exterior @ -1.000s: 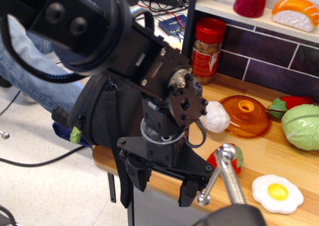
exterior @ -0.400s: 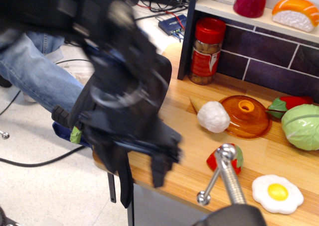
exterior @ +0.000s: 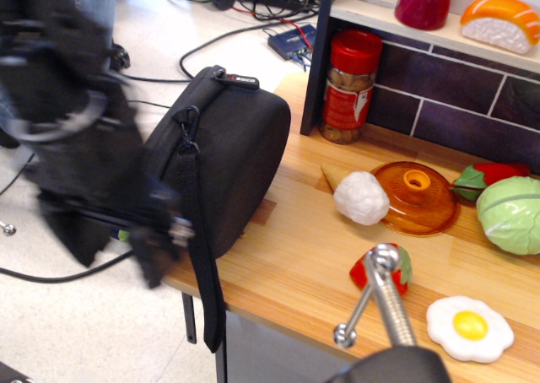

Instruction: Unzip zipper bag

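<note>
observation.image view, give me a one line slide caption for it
Motion-blurred gripper off the table's left edge beside the black zipper bag, toy foods scattered on the wooden table.

Matt black fabric zipper bag [exterior: 228, 155] with webbing strap [exterior: 200, 248] on smooth, pale wooden counter [exterior: 295, 273].

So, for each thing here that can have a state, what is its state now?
zipper bag: upright at the table's left edge, strap hanging over it; open or zipped, cannot tell
claw: blurred, left of the bag; open
jar: upright, red lid on
orange lid: flat, knob up
</note>
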